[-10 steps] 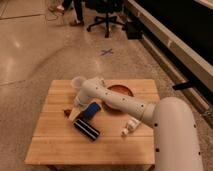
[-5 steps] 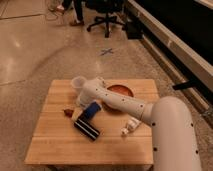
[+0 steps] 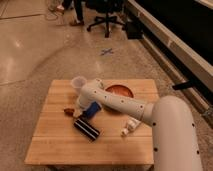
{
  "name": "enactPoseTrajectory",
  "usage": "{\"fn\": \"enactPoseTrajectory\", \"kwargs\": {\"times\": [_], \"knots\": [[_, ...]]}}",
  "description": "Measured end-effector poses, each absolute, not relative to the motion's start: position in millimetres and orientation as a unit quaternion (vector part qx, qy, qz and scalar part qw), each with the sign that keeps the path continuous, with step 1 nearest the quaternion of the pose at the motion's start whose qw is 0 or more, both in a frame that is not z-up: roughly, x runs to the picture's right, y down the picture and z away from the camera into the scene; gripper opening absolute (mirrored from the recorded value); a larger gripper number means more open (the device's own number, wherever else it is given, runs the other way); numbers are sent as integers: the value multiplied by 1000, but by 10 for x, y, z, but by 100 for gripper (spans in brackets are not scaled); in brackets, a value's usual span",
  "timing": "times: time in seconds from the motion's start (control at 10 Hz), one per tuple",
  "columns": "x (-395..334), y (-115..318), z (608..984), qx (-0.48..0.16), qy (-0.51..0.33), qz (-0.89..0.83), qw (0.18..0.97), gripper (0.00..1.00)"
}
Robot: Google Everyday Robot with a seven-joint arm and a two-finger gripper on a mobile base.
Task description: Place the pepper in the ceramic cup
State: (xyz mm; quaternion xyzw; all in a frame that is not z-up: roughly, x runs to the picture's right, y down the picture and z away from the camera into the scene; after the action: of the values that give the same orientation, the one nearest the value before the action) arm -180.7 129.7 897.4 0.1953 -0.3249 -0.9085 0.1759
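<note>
The pepper [image 3: 68, 110] is small and dark red. It lies on the wooden table [image 3: 60, 142] at the left, beside the blue sponge [image 3: 92, 109]. The white ceramic cup [image 3: 78, 82] stands upright near the table's back edge, behind the pepper. My gripper [image 3: 77, 108] hangs from the white arm, pointing down. It sits just right of the pepper, between it and the sponge, low over the table. The arm hides part of the sponge.
An orange-red bowl [image 3: 120, 92] stands at the back right. A black striped block [image 3: 86, 128] lies in front of the sponge. A small white bottle [image 3: 129, 126] lies to the right. An office chair and a person's legs are on the floor far behind.
The arm's wrist has shifted slightly down and left, bringing the gripper closer to the pepper. The pepper, cup and other objects have not moved.
</note>
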Motion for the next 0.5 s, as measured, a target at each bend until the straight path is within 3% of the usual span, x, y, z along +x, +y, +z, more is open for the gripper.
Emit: {"fn": "enactPoseTrajectory", "kwargs": {"times": [0.3, 0.5], "knots": [[-1723, 1236, 8952, 183, -317, -913, 179, 3], [-1650, 1160, 8923, 177, -316, -913, 187, 0]]}}
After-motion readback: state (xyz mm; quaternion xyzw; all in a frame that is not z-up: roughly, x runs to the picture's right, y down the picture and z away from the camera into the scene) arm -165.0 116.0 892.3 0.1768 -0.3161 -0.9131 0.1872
